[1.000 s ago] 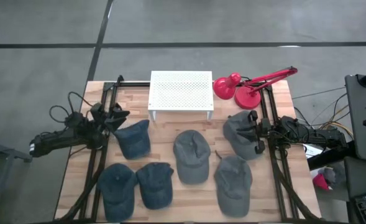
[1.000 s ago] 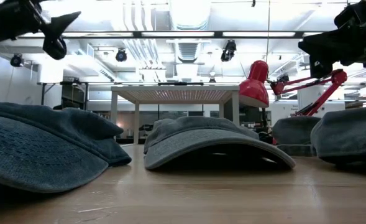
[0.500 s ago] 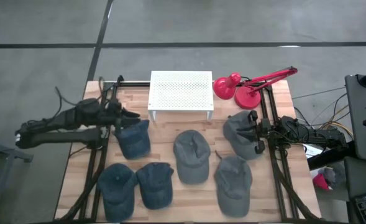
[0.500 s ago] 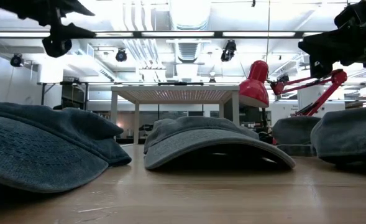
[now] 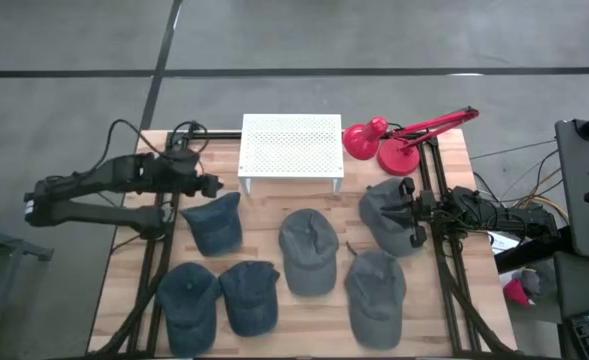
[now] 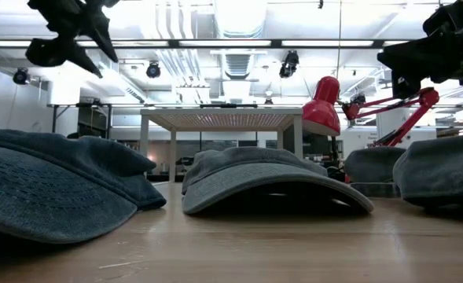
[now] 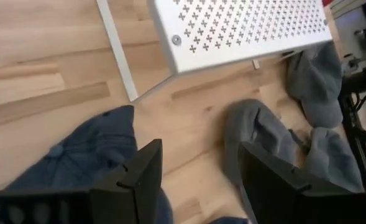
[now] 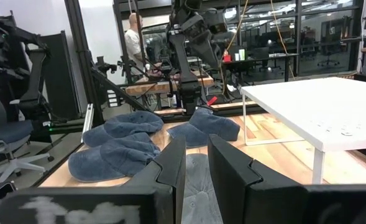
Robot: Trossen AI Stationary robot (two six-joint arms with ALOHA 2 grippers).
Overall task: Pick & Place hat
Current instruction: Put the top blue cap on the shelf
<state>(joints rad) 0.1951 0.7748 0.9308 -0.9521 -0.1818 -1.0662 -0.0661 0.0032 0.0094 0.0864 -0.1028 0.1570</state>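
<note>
The left claw (image 5: 210, 185), fingers spread and empty, is held above the dark blue denim cap (image 5: 215, 223) beside the white perforated metal stand (image 5: 291, 146), seemingly lined up for a grasp. The right claw (image 5: 406, 213) is parked over a grey cap (image 5: 384, 212), fingers slightly parted.

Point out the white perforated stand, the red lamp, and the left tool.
white perforated stand (image 5: 291, 143), high view, middle of its top panel.
red lamp (image 5: 362, 138), high view, on its shade.
left tool (image 5: 206, 184), high view, midway between its fingertips.
</note>
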